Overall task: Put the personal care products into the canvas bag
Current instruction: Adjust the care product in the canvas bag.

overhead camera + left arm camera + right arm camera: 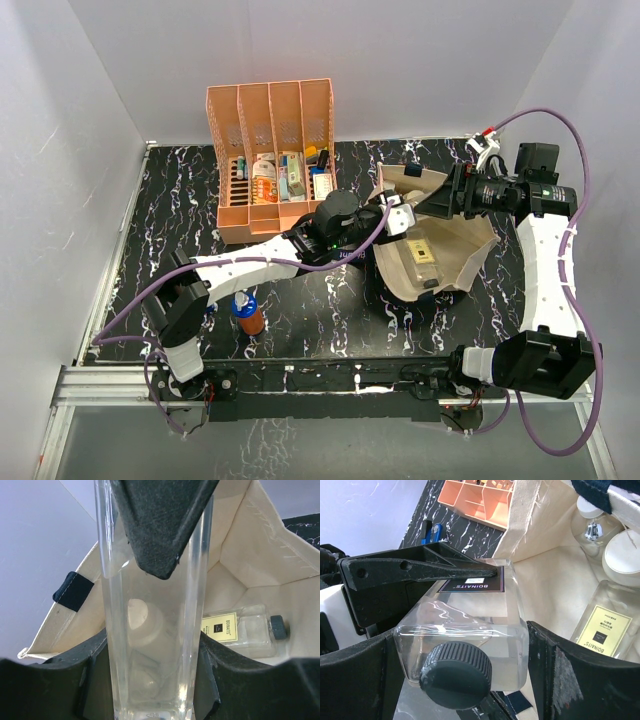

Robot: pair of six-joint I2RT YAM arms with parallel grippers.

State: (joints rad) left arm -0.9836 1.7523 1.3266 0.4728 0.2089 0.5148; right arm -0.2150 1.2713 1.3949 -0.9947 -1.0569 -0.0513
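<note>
From the top, the bag (475, 245) lay open on the black table (330, 300). The left gripper (407, 214) and the right gripper (422, 207) were tip to tip at its far left rim. They hid most of what was between them. A yellow-label bottle (425, 262) lay flat inside the bag. An orange bottle (248, 314) with a blue cap stood on the table by the left arm, well apart from the bag. A rack (270, 120) stood at the back.

The wrist views showed what the top view hid. A clear, square dark-label bottle (465, 615) with a dark cap was at the bag's mouth, not yet inside. The left gripper was clenched on it. In the left wrist view its two fingers pressed the glass on both sides. The right wrist view showed one left finger (420, 570) lying along the labelled face.

The right fingers (580, 680) stood wide, one close on each side of the cap end. Whether they pressed the glass could not be told.

The right wrist view also showed two more things deep in the bag. One was a white round top (624, 550). The other was a shiny-neck bottle (592, 522). The top view did not make these clear.
</note>
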